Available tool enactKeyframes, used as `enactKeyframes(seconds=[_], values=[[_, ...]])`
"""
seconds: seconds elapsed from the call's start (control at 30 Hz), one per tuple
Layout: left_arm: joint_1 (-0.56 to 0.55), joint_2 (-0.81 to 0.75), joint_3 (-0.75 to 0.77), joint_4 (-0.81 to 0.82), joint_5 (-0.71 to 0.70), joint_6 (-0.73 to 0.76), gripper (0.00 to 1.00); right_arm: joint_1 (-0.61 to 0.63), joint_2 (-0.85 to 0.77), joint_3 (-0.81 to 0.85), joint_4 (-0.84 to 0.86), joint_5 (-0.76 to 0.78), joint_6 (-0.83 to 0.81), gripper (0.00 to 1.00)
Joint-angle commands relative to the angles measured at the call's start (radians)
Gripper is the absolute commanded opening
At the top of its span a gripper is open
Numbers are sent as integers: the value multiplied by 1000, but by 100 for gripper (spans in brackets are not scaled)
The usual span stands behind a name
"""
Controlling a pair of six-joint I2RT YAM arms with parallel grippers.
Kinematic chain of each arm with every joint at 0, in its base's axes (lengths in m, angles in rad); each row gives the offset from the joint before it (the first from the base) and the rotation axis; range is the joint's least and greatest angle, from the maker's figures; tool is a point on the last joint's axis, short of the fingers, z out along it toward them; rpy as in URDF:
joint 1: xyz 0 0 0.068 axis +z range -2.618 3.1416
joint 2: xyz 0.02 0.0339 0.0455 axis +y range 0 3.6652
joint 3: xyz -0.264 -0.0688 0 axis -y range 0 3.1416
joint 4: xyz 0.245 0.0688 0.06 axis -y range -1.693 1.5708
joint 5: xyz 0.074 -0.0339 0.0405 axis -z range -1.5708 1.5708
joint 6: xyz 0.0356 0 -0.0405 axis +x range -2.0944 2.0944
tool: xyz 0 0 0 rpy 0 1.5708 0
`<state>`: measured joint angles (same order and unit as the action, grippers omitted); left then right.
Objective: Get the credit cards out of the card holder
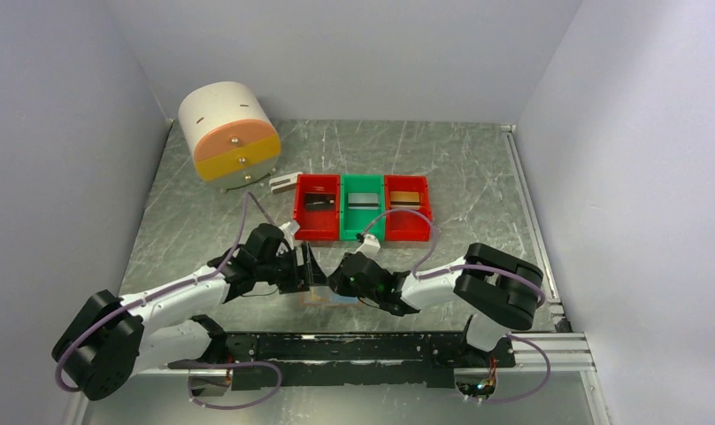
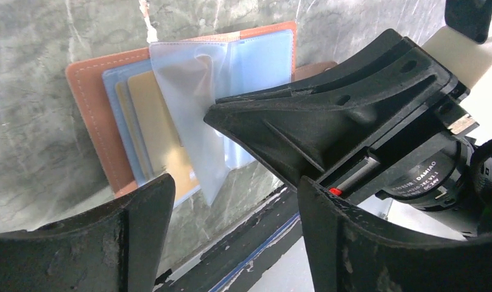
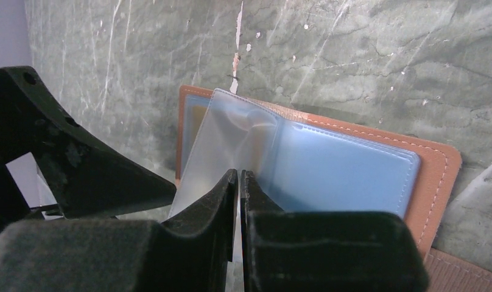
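Observation:
The tan-brown card holder (image 2: 94,115) lies open on the table near the front edge, its pale blue clear pockets up; it also shows in the right wrist view (image 3: 435,170) and the top view (image 1: 323,298). A yellow-orange card (image 2: 158,140) sits in one pocket. My right gripper (image 3: 239,173) is shut on a clear pocket leaf (image 3: 231,134) and holds it lifted. My left gripper (image 2: 234,185) is open and empty just above the holder's left end. In the top view, left gripper (image 1: 305,274) and right gripper (image 1: 341,282) meet over it.
Three bins stand behind: a red one (image 1: 301,217) with a black card (image 1: 319,202), a green one (image 1: 347,226) with a grey-white card (image 1: 362,203), a red one (image 1: 425,217) with a gold-brown card (image 1: 406,200). A round drawer unit (image 1: 228,131) and a small grey-white block (image 1: 283,182) are at back left.

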<state>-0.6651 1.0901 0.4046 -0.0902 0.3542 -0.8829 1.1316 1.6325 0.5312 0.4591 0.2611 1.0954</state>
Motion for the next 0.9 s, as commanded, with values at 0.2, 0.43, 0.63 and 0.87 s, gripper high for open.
enactKeyframes(seconds=[0.2,0.43,0.63,0.87], values=[[-36,29,-31,73,-120,-107,51,-1,31,-38,-60,-21,13,11],[-36,66,-56,123,-112,-119,30,-3,17,-54,-42,-22,13,13],[-38,58,-59,134,-116,-112,12,-3,-27,-68,-10,-40,-12,20],[-42,60,-58,197,-61,-67,14,-4,-130,-24,-152,0,-49,31]])
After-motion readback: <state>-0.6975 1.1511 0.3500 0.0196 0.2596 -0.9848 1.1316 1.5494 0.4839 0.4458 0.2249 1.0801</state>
